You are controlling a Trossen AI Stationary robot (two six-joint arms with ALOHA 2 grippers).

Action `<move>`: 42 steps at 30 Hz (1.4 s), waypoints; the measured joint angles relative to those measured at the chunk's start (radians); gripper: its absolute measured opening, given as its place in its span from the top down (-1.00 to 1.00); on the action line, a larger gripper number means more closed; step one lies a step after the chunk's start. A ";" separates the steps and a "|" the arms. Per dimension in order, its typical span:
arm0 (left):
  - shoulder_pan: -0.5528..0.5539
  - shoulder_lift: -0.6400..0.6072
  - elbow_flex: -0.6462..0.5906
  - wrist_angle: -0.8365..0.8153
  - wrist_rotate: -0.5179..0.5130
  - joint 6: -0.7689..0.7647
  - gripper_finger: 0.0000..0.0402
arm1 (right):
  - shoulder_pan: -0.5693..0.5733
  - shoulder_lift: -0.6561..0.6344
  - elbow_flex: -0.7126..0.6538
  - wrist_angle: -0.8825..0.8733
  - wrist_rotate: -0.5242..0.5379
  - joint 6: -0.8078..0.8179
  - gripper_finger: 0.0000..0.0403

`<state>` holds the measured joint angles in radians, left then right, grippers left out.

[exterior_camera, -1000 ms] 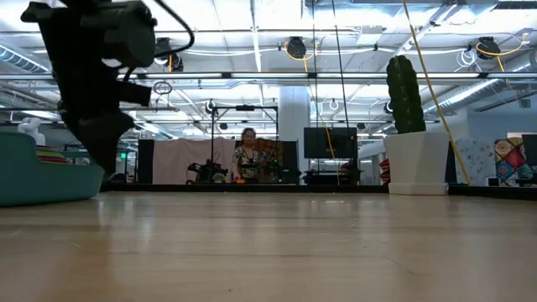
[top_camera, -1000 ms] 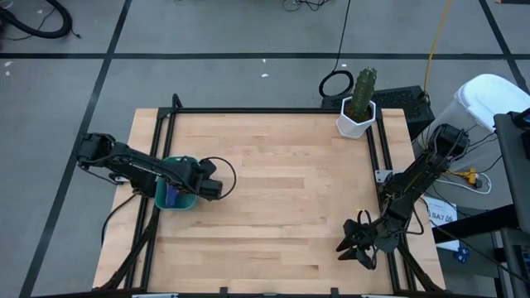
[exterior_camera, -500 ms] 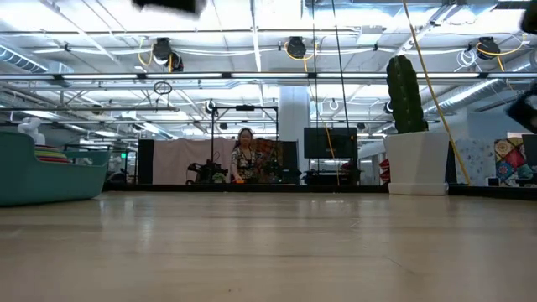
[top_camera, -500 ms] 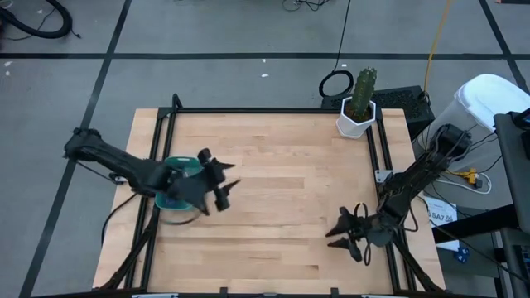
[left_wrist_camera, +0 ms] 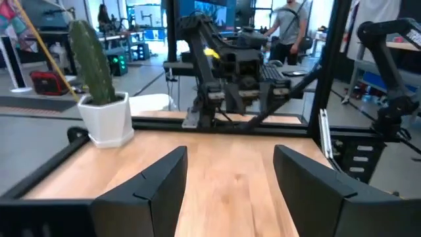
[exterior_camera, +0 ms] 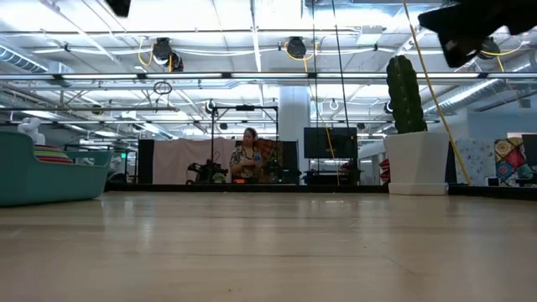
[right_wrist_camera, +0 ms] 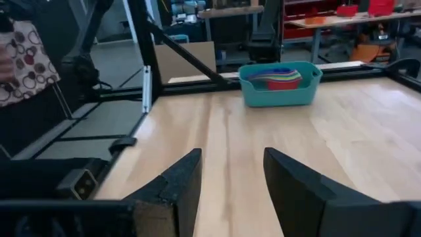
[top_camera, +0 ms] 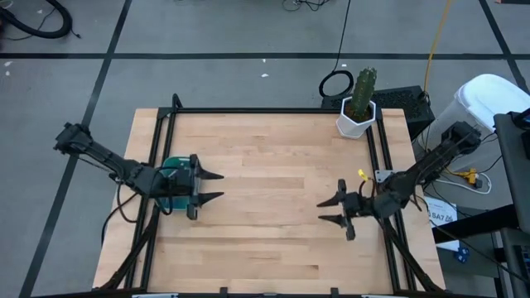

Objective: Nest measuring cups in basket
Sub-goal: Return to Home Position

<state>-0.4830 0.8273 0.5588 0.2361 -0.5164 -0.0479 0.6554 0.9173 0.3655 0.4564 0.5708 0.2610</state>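
Your basket [top_camera: 172, 164] sits at the 9 o'clock edge of the table [top_camera: 265, 149], open side up, and from above the left arm covers most of it. Its long axis runs roughly 12 to 6, so a long wall faces 3 o'clock. The measuring cups [right_wrist_camera: 281, 77] lie nested inside it, their coloured rims showing just above the wall; you cannot tell which way the handles point.

The left end effector [top_camera: 214, 186] hangs above the table just beside the basket on its 3 o'clock side. It points toward 3 o'clock with its fingers about half open, holding nothing and touching nothing.

Across the table, your right end effector [top_camera: 325, 210] is at about 3 o'clock, up off the wood. It points toward 9 o'clock at the basket and is well apart from it; its fingers are likewise partly open with nothing between them.

A white cactus pot [top_camera: 356, 117] stands at the 1 o'clock corner. A person [exterior_camera: 249, 159] stands far back in the room.
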 joint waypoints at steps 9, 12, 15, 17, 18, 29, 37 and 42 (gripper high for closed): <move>0.096 -0.145 -0.209 0.027 0.106 -0.040 -0.14 | -0.293 -0.039 -0.162 0.107 -0.298 0.064 0.23; 0.164 -0.188 -0.256 0.023 0.181 -0.052 -0.14 | -0.362 -0.039 -0.203 0.172 -0.364 0.073 0.23; 0.240 -0.215 -0.289 0.021 0.265 -0.053 -0.14 | -0.416 -0.039 -0.222 0.184 -0.382 0.056 0.23; 0.296 -0.220 -0.301 0.017 0.308 -0.057 -0.14 | -0.456 -0.039 -0.224 0.183 -0.419 0.052 0.23; 0.324 -0.221 -0.305 0.013 0.333 -0.055 -0.14 | -0.477 -0.039 -0.224 0.184 -0.439 0.051 0.23; 0.484 -0.219 -0.330 0.001 0.499 -0.012 -0.14 | -0.610 -0.037 -0.227 0.131 -0.547 0.007 0.23; 0.484 -0.219 -0.476 0.223 0.467 -0.008 -0.14 | -0.609 -0.036 -0.308 0.248 -0.476 -0.038 0.23; 0.484 -0.219 -0.529 0.260 0.464 -0.013 -0.14 | -0.611 -0.036 -0.328 0.287 -0.464 -0.043 0.23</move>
<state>0.0007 0.6085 0.0299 0.4965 -0.0525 -0.0608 0.0448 0.8816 0.0372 0.7434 0.1069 0.2180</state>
